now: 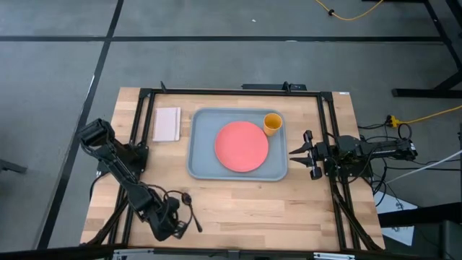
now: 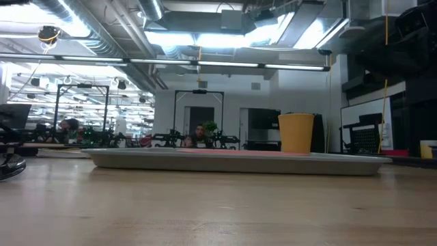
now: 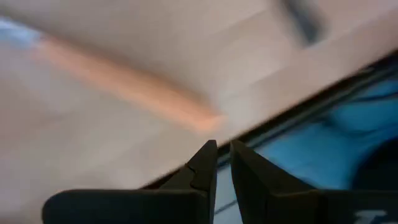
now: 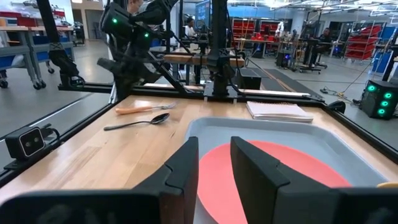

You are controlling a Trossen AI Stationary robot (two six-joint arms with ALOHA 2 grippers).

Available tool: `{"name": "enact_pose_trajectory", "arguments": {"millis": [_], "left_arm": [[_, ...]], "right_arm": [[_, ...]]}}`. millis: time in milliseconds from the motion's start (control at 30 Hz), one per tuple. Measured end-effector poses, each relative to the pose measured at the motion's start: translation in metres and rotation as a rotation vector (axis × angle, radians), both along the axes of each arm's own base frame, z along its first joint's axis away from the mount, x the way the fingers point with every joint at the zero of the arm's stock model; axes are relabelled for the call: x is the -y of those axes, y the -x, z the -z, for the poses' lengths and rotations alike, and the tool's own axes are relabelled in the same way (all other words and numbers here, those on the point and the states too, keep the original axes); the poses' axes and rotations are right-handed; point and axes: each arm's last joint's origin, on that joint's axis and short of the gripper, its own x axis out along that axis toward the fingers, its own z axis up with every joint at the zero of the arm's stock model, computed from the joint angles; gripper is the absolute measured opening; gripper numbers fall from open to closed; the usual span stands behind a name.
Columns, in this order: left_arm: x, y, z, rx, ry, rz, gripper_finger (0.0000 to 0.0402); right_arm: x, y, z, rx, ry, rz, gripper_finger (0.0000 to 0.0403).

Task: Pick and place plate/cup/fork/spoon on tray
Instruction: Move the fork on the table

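Observation:
The coral-red plate point(image 1: 241, 146) lies flat in the grey-blue tray point(image 1: 201, 162), and the yellow-orange cup point(image 1: 272, 123) stands upright in the tray's far right corner. The fork point(image 4: 143, 109) and the dark spoon point(image 4: 138, 122) lie side by side on the wood near the table's near left. My left gripper point(image 3: 222, 155) is over that spot, shut and empty. The fork's orange handle point(image 3: 124, 84) is just beyond its fingertips. My right gripper point(image 4: 214, 158) waits at the tray's right edge, level, with a narrow gap between its fingers and nothing in it.
A small pale pad point(image 1: 167, 124) lies left of the tray near the far edge. Black frame rails point(image 1: 328, 130) run along the table's left, right and far sides. Bare wood point(image 1: 253, 206) lies between the tray and the near edge.

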Motion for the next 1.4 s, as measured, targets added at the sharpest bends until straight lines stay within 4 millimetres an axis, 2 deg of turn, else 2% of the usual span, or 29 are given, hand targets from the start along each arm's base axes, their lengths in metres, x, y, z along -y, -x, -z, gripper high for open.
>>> {"name": "enact_pose_trajectory", "arguments": {"millis": [167, 267, 433, 633, 767, 933, 1400], "left_arm": [[-0.008, 0.02, 0.007, -0.178, -0.113, 0.151, 0.0039], [-0.013, 0.028, 0.01, -0.243, -0.178, 0.17, 0.0039], [-0.015, 0.03, 0.012, -0.262, -0.214, 0.168, 0.0039], [-0.014, 0.026, 0.028, -0.286, -0.268, 0.215, 0.0039], [-0.016, 0.02, 0.037, -0.306, -0.295, 0.217, 0.0039], [-0.025, 0.009, 0.04, -0.311, -0.292, 0.239, 0.0039], [-0.074, -0.041, 0.04, -0.199, -0.3, 0.265, 0.0039]], "right_arm": [[0.0, 0.0, 0.0, -0.001, -0.007, 0.0, 0.0099], [0.0, 0.0, 0.0, -0.001, -0.008, 0.0, 0.0099], [0.0, 0.0, 0.0, -0.001, -0.006, 0.0, 0.0099], [0.0, 0.0, 0.0, 0.0, -0.003, 0.002, 0.0099], [0.0, 0.0, 0.0, 0.0, -0.002, 0.003, 0.0099], [0.0, 0.0, 0.0, 0.0, -0.002, 0.002, 0.0099], [0.0, 0.0, 0.0, 0.002, 0.015, 0.001, 0.0099]]}}
